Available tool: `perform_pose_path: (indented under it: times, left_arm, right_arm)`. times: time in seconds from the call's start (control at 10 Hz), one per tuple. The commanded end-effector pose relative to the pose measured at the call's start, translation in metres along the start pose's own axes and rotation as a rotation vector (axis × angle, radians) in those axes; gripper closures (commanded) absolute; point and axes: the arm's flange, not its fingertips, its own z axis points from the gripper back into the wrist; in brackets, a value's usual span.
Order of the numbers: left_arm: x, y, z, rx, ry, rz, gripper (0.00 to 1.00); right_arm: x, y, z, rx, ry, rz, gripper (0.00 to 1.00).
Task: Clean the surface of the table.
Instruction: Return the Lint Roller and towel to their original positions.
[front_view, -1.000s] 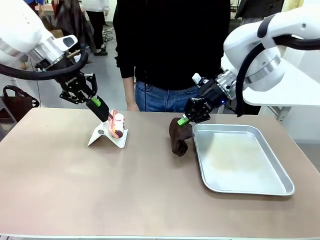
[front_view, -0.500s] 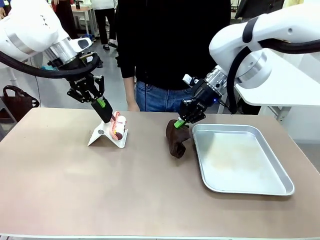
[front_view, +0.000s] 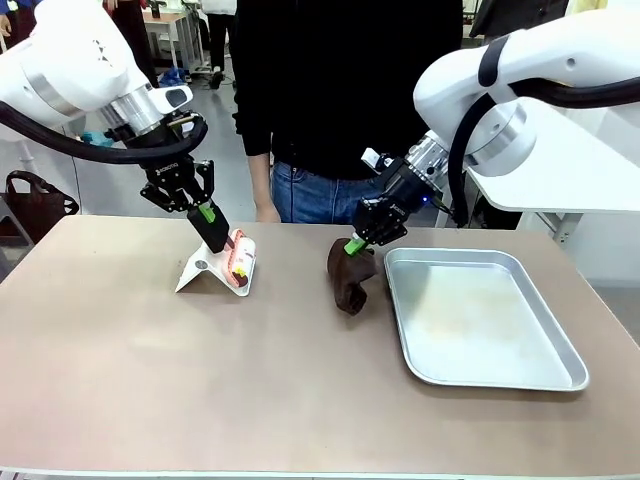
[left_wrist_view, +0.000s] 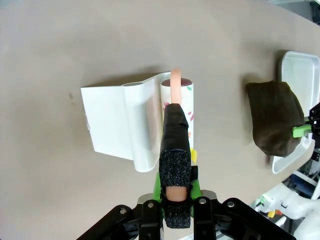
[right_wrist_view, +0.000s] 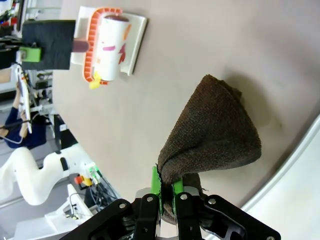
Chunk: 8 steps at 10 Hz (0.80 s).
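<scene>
Bench (front_view: 200, 380) wiping is starting: right jaws (front_view: 354, 244) clench a brown cloth (front_view: 349, 277) beside the tray (front_view: 480, 315); left jaws (front_view: 207, 214) clench a lint roller's handle (left_wrist_view: 175, 90). Next, press down and sweep.

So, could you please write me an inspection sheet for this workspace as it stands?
Surface: brownish table, a few faint specks by the white stand.
Job's things: dark brown cloth hanging beside the metal tray; lint roller in its white stand.
Clutter: nothing seen.
Grippers: left tool shut on the roller's pink handle; right tool shut on the cloth.
Cables: black hoses along both arms.
Surroundings: person at the far edge.
</scene>
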Motion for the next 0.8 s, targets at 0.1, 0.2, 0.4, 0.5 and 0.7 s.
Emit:
perform_pose_path:
  times: [0.1,0.2,0.4,0.5,0.7]
  left_arm:
    - [0.008,0.002,-0.009,0.028,0.036,0.033,0.78]
    - [0.009,0.003,-0.012,0.026,0.049,0.041,0.78]
    - [0.012,0.004,-0.016,0.026,0.062,0.046,0.78]
    - [0.012,0.004,-0.016,0.023,0.064,0.05,0.78]
    - [0.014,0.003,-0.017,0.018,0.068,0.064,0.78]
  right_arm:
    - [0.006,0.004,-0.002,-0.013,0.012,0.03,0.9]
    - [0.007,0.004,-0.002,-0.012,0.014,0.034,0.9]
    - [0.008,0.003,-0.003,-0.013,0.018,0.038,0.9]
    - [0.008,0.003,-0.004,-0.012,0.016,0.039,0.9]
    - [0.009,0.001,-0.005,-0.005,0.022,0.034,0.9]
